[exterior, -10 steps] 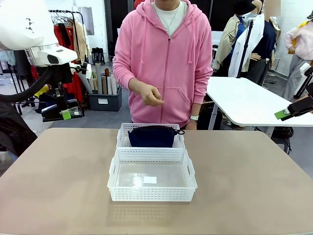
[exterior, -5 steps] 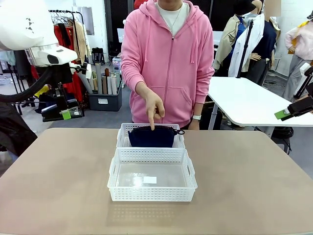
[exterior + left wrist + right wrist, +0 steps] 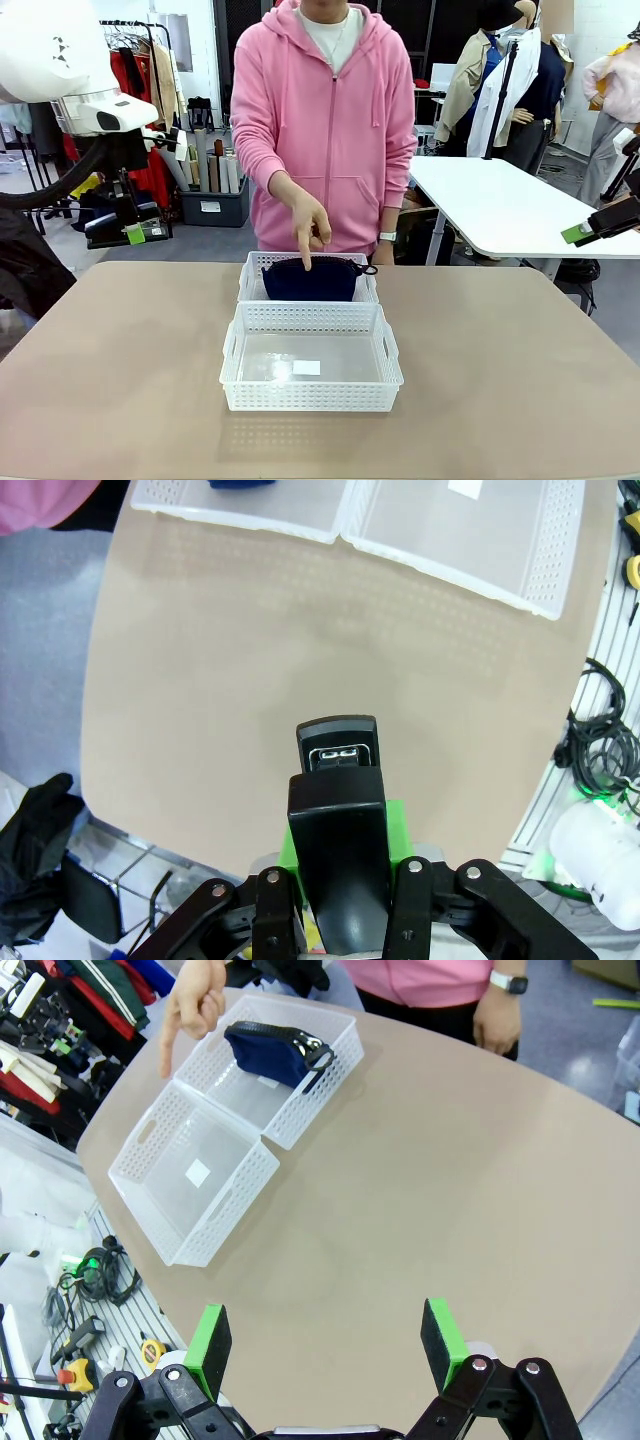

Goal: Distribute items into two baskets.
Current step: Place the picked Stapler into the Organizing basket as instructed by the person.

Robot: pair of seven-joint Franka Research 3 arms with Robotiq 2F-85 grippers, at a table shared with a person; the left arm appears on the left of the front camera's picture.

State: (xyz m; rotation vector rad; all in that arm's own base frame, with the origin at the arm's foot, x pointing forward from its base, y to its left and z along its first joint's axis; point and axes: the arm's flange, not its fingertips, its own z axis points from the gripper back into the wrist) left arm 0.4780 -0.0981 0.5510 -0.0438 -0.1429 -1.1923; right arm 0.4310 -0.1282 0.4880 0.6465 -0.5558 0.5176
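Note:
My left gripper (image 3: 340,845) is shut on the black stapler (image 3: 338,780), which sticks out between the green pads, high above the table's left part. In the front view that gripper (image 3: 135,233) hangs at the far left, off the table. Two white baskets stand end to end at the table's middle. The far basket (image 3: 250,272) holds the navy pouch (image 3: 310,280); the near basket (image 3: 310,395) holds just a small white label. A person's hand (image 3: 308,225) points a finger down at the pouch. My right gripper (image 3: 325,1345) is open, high over the table's right side.
Bare tan tabletop (image 3: 500,380) lies on both sides of the baskets. The person in a pink hoodie (image 3: 330,110) stands at the far edge. A white table (image 3: 500,205) is behind on the right, and cables and tools (image 3: 90,1270) lie below the table's edge.
The person's hand has come down from belly height and now points a finger at the pouch in the far basket. Both arms have stayed still.

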